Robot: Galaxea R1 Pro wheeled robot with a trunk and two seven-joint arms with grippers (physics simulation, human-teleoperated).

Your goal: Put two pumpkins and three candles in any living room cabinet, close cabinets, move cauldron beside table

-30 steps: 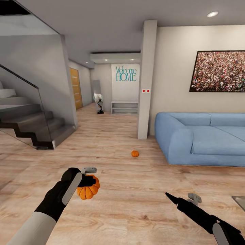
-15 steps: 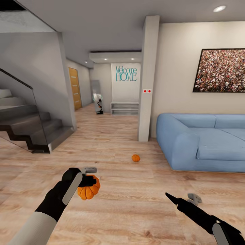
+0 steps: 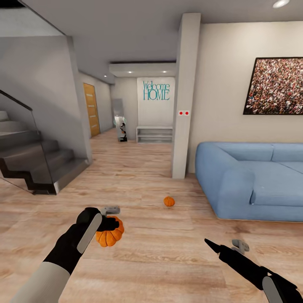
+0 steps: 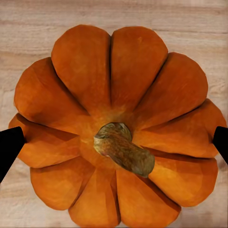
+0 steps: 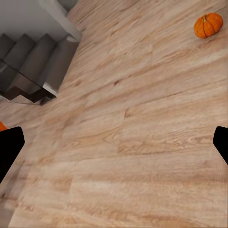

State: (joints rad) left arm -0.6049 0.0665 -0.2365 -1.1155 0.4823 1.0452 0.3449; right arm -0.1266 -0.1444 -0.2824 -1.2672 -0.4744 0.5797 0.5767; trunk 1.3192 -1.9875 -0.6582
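Observation:
An orange ribbed pumpkin [image 3: 110,238] hangs above the wooden floor, with my left gripper [image 3: 110,222] shut on it. In the left wrist view this pumpkin [image 4: 118,85] is seen from above with its brown stem up, and the left gripper [image 4: 114,142] has a black fingertip at each of its sides. A second pumpkin [image 3: 169,201] lies on the floor ahead, near the sofa's corner, and is also in the right wrist view as the small pumpkin [image 5: 208,25]. My right gripper [image 3: 223,245] hovers open over bare floor, nothing between its fingers [image 5: 9,147].
A blue sofa [image 3: 252,185] fills the right side, under a framed picture. A white pillar [image 3: 183,97] stands behind the floor pumpkin. A dark staircase [image 3: 33,164] with a glass rail is on the left. A hallway with a white shelf unit [image 3: 154,134] runs straight ahead.
The whole view has shifted as the camera moved forward: the floor pumpkin, sofa and pillar look nearer. Both arms keep their pose, and the left gripper still holds its pumpkin.

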